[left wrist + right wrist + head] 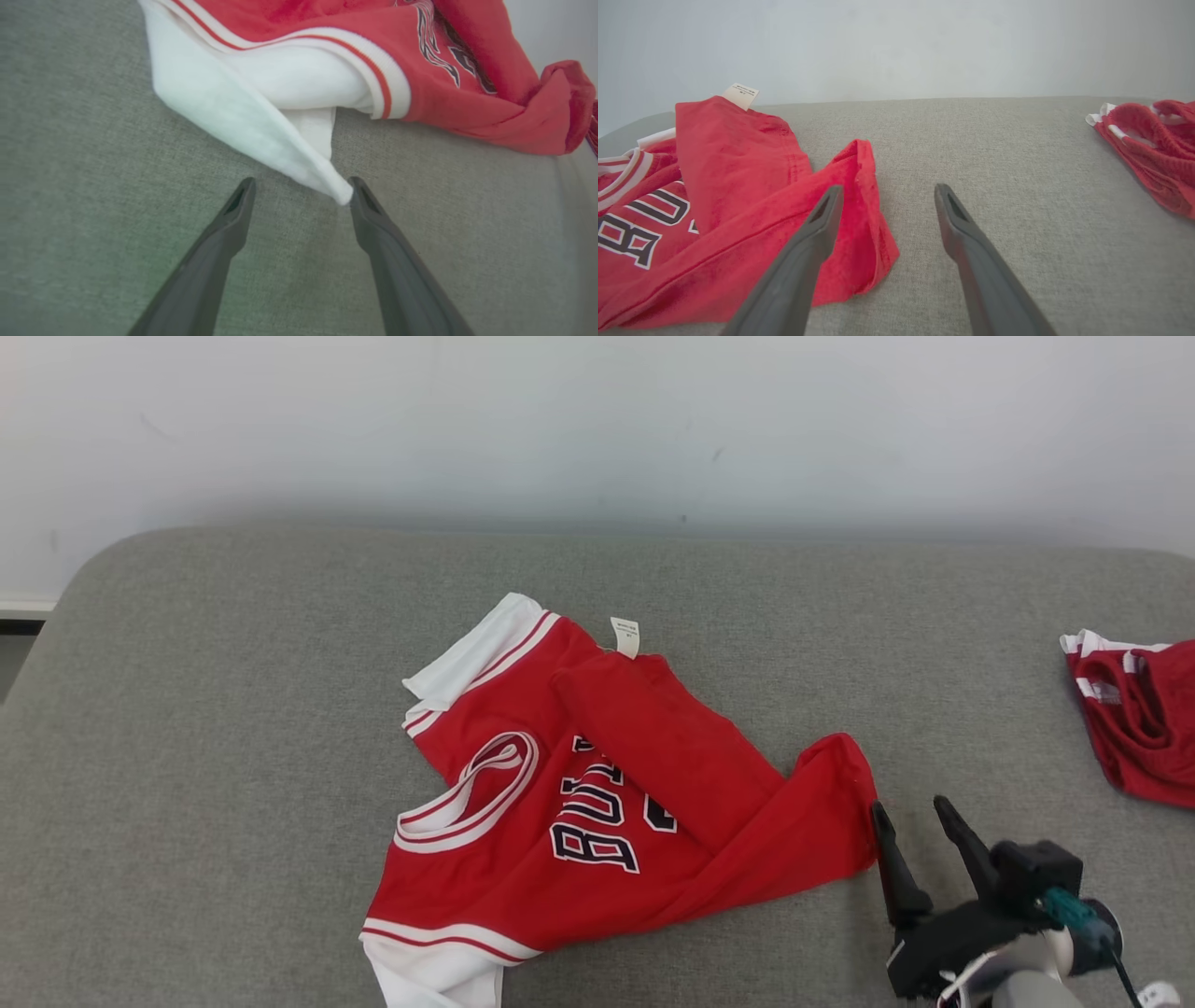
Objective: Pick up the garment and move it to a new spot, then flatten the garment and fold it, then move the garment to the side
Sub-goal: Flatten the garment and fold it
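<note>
Garment: we find the garment (597, 803) rumpled at the centre of the head view. Its red body is partly folded over itself, with black white-outlined letters showing and striped collar trim at centre left.
Garment edges: the upper white sleeve (471, 658) points to the upper left. The lower white sleeve (429, 975) runs off the bottom edge of the frame. A red hem corner reaches out right of centre.
Care label: a small white care label (625, 637) sticks out at the garment's top edge.
Left gripper: in the left wrist view we see the left gripper (301, 186) with fingers spread apart over bare grey. The pointed tip of the lower white sleeve touches the inner side of the right-hand finger (369, 214); nothing is clamped.
Right gripper: the right gripper (910, 807) sits at the lower right of the head view, fingers apart and empty. Its left-hand fingertip is just beside the red hem corner.
Surface: a grey padded surface (233, 756) lies flat under everything.
Surface edges: the far edge runs along the white wall (597, 429) across the upper frame, with a rounded corner at upper left.
Open room: we note a broad bare stretch left of the garment, and another between the hem corner and the right side of the frame.
Other cloth: a smaller red garment (1134, 719) with thin white edging is bunched at the right edge, well apart from the garment.
</note>
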`<state>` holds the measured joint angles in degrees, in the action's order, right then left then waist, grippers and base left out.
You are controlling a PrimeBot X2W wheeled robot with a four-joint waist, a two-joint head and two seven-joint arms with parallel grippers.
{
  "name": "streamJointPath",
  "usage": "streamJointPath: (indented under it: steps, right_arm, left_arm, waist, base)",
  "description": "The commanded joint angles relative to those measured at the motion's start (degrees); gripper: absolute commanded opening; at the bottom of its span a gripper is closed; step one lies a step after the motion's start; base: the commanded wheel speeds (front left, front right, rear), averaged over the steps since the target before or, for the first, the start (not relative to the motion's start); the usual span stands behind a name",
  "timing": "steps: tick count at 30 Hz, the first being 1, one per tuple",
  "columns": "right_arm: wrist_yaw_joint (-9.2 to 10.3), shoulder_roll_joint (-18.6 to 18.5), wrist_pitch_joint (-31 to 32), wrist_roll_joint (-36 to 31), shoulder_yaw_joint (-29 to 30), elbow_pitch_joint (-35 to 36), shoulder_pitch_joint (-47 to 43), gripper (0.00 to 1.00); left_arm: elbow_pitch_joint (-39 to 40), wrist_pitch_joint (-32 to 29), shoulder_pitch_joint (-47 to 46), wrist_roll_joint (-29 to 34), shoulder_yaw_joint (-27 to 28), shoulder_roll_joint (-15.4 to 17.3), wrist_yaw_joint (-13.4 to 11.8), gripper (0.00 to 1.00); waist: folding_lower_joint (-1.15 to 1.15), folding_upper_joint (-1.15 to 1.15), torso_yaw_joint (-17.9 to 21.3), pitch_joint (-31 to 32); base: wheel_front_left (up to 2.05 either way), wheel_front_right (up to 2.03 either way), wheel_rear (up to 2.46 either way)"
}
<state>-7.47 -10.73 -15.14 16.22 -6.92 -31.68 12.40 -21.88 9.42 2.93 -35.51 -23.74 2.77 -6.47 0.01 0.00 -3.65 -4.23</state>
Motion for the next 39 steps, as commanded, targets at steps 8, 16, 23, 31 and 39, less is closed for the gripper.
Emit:
streamJointPath:
  steps: [8,16,23,31,39]
  right_arm:
    - [-0.07,-1.8,-0.12,1.52,-5.01,-9.52,8.51,1.0]
    - [-0.07,-2.63,-0.1,4.44,-8.91,-18.89,14.82,0.0]
    - [-0.07,-3.45,-0.1,9.46,-9.17,-13.65,10.19,0.0]
    - [-0.07,-8.78,-0.06,20.65,-13.86,-1.01,1.92,0.0]
    - [-0.07,-13.0,6.12,30.49,-16.02,9.15,10.67,0.0]
  left_arm:
    - [-3.53,1.49,-3.22,-2.81,-1.21,0.19,0.85,1.0]
    - [-6.22,4.1,-6.54,-6.27,-2.17,0.15,2.41,0.0]
    - [-2.19,5.36,-3.35,-8.56,0.99,0.64,3.22,0.0]
    - [14.82,2.08,1.99,-11.59,4.93,4.96,0.8,0.0]
    - [21.32,-10.58,-16.96,-10.43,4.85,11.55,2.03,0.0]
  waist:
    - [-0.01,0.0,-1.88,-1.07]
    - [-0.01,0.0,-3.6,-1.4]
    - [-0.01,0.0,-3.46,1.16]
    - [-0.01,0.0,-2.45,1.73]
    - [-0.01,0.0,0.49,-3.3]
  base:
    - [0.0,0.0,0.0]
    - [0.0,0.0,0.0]
    - [0.0,0.0,0.0]
    - [0.0,0.0,0.0]
    - [0.0,0.0,0.0]
